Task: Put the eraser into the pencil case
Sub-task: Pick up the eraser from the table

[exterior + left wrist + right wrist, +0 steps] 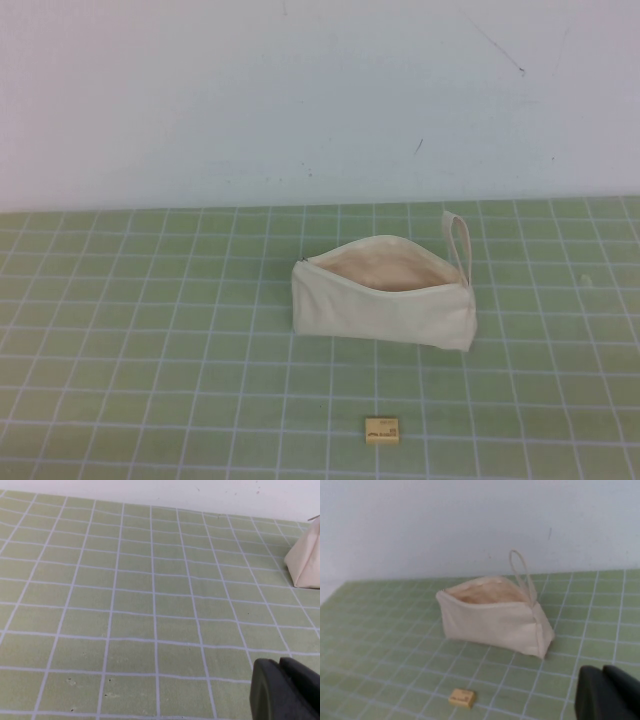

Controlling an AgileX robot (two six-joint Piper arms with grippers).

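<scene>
The pencil case [385, 305] is a cream-white pouch lying on the green grid mat, zip open and beige lining showing, with its wrist loop [460, 240] at the right end. The tan-yellow eraser [382, 430] lies on the mat in front of the case, apart from it. Neither gripper shows in the high view. My left gripper [281, 664] is shut and empty, well left of the case [306, 560]. My right gripper [603, 671] is shut and empty, on the near right of the case [490, 620] and the eraser [462, 698].
The green mat with white grid lines [150, 340] covers the table. A white wall [300, 100] rises along its far edge behind the case.
</scene>
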